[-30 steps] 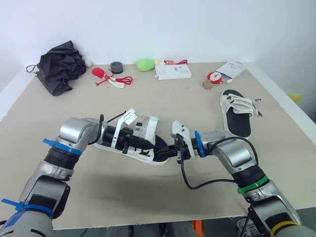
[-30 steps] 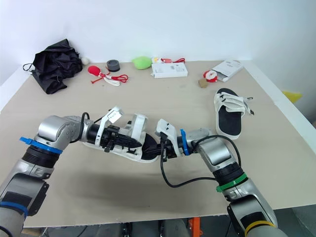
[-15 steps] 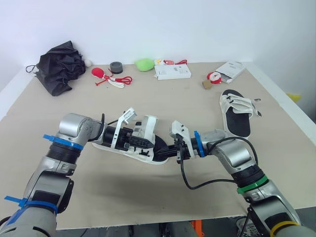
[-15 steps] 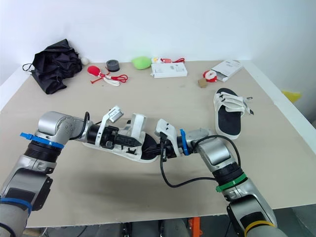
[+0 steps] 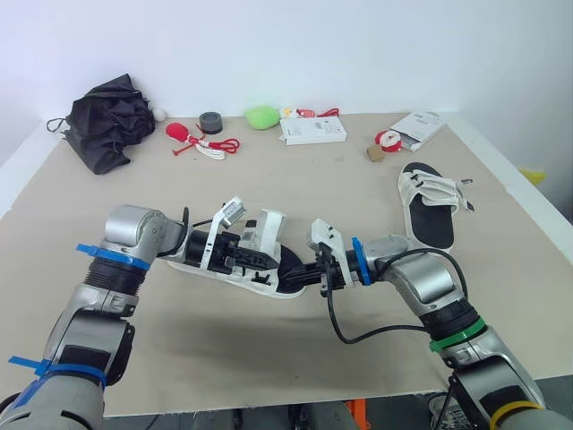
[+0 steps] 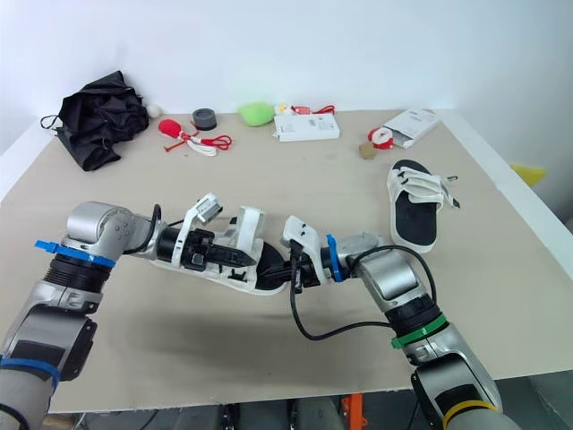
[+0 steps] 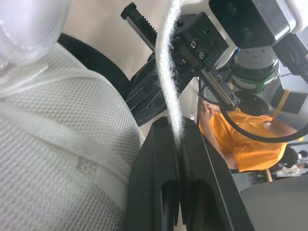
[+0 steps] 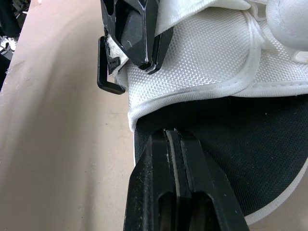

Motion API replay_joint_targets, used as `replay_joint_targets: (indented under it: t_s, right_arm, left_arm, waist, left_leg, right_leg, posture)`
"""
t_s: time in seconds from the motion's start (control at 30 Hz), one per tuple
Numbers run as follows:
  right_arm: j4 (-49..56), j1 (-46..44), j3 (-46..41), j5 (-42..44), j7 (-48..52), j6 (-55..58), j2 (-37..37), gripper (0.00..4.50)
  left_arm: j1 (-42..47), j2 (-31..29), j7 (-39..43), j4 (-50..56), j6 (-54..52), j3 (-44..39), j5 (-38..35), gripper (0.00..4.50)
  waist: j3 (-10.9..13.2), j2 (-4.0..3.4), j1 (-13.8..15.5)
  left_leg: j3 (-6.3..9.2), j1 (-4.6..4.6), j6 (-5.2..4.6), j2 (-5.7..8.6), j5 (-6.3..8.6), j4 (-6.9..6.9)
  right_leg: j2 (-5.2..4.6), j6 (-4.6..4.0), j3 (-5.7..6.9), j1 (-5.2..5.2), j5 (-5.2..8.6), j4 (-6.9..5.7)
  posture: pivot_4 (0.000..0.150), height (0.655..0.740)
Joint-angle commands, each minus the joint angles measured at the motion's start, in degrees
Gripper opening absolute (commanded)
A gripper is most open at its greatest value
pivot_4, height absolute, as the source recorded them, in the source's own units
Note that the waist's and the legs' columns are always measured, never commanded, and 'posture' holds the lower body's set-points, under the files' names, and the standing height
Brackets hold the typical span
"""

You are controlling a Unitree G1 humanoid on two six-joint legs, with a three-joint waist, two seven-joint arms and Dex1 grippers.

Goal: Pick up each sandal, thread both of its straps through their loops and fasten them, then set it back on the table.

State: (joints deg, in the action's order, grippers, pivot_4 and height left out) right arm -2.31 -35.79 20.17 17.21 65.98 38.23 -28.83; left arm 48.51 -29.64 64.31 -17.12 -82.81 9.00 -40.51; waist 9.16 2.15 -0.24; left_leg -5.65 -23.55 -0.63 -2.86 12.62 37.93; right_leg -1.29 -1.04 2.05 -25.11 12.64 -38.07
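Sandals, two: far sandal point(image 5: 430, 210) apart; near sandal's point(image 5: 273, 286) strap point(image 7: 168, 72) in clamped left gripper point(image 7: 174, 131); right gripper point(image 8: 167, 137) closed.

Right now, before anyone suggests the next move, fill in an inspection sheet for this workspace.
Surface: beige table.
Job's things: near sandal between both pincers; far sandal lying at the right.
Clutter: black umbrella, tape roll, green lump, white box along the far edge.
Pincers: left pincer shut on strap; right pincer shut, tips at near sandal's footbed.
Cables: black cable loops off the right wrist.
Surroundings: white wall; person in orange.
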Motion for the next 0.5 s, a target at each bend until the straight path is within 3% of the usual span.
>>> replay_joint_targets:
  t_s: [0.03, 0.5]
  right_arm:
    - [-0.7, 0.8, 0.4, -1.1, -0.8, 0.7, -0.5, 0.0]
    - [-0.7, 0.7, 0.6, -1.3, -0.6, 0.6, -0.6, 0.0]
  left_arm:
    - [0.4, -0.1, -1.3, -1.8, -2.7, -1.7, -0.8, 0.02]
    - [-1.6, -0.8, -1.5, 4.0, -2.8, 0.0, -2.9, 0.02]
  waist:
    - [0.0, 0.0, -0.1]
    - [0.0, 0.0, -0.2]
  left_leg:
    - [0.0, 0.0, 0.0, 0.0, 0.0, 0.0]
    - [-0.01, 0.01, 0.01, 0.02, 0.0, -0.06]
  right_leg:
    - [0.0, 0.0, 0.0, 0.0, 0.0, 0.0]
    - [-0.06, -0.02, -0.01, 0.0, 0.02, 0.0]
  posture:
    - [0.15, 0.74]
    - [0.15, 0.74]
